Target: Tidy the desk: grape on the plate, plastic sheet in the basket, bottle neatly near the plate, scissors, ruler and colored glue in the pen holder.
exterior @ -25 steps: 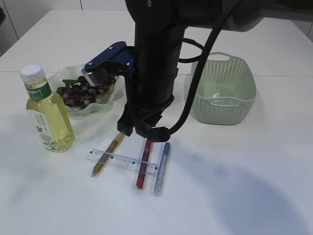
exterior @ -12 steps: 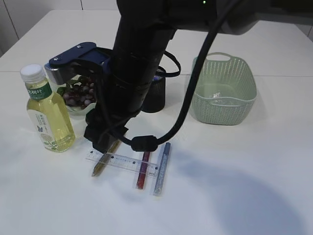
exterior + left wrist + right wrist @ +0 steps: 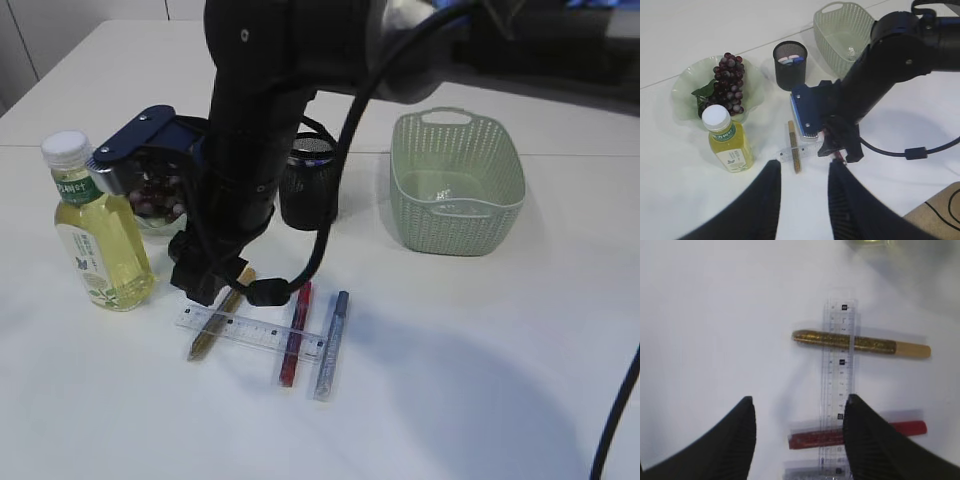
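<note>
Right gripper is spread wide, hovering over the clear ruler that lies across the gold glue stick. Left gripper is open too. Grapes sit on the plate, bottle at its 7 o'clock.

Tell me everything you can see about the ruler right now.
The ruler is a clear plastic strip with printed markings, lying flat on the white table. It rests across three glue sticks: the gold one, the red one and the silver one, which show through it. The right tool hovers open above it, one finger overlapping its edge in the right wrist view; contact is unclear.
</note>
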Controlling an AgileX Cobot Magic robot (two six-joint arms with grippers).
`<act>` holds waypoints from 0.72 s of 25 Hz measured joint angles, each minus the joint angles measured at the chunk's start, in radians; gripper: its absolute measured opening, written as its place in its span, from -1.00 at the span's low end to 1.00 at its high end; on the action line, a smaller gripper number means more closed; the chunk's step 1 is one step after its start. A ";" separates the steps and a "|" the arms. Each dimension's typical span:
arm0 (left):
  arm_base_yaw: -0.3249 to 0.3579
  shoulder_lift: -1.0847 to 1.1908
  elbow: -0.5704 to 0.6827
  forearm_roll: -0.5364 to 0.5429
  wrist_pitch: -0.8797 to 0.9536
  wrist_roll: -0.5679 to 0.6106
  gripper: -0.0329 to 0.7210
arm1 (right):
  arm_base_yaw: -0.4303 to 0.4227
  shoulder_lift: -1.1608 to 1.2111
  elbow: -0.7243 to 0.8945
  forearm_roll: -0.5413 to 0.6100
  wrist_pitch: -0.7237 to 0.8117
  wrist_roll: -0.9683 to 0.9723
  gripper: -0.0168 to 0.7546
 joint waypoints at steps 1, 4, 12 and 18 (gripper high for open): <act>0.000 0.000 0.000 0.000 0.000 0.000 -0.28 | 0.000 0.022 -0.029 -0.003 0.007 0.002 0.20; 0.000 0.000 0.000 -0.001 0.000 -0.001 -0.28 | 0.000 0.080 -0.096 -0.016 0.027 0.004 0.20; 0.000 0.000 0.000 -0.002 0.000 -0.002 -0.28 | -0.008 0.182 -0.122 -0.090 0.074 0.030 0.20; 0.000 0.000 0.000 -0.002 0.000 -0.002 -0.28 | -0.009 0.184 -0.122 -0.112 0.075 0.037 0.20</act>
